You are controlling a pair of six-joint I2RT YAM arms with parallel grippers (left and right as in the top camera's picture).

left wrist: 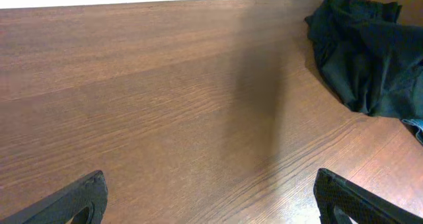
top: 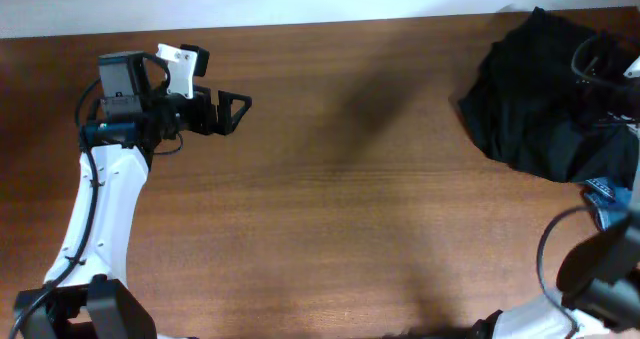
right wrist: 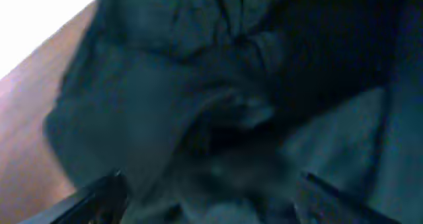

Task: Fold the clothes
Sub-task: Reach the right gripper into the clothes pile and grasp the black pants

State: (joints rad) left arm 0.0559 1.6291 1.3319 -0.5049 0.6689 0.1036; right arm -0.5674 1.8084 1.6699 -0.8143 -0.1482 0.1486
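The clothes (top: 540, 109) lie in a crumpled black heap at the table's far right back corner, and they also show in the left wrist view as the clothes (left wrist: 363, 52). My right gripper (right wrist: 211, 178) is high over the heap. Its jaws stand wide apart, with blurred dark cloth (right wrist: 218, 85) filling the view and bulging between them. From overhead that gripper is lost against the black fabric at the right edge. My left gripper (top: 238, 107) hovers over bare wood at the left, open and holding nothing (left wrist: 210, 176).
The brown wooden table (top: 350, 209) stretches between the two arms. A blue patterned piece of fabric (top: 605, 192) lies just in front of the black heap. My right arm (top: 600, 269) rises from the front right corner. The table's back edge meets a white wall.
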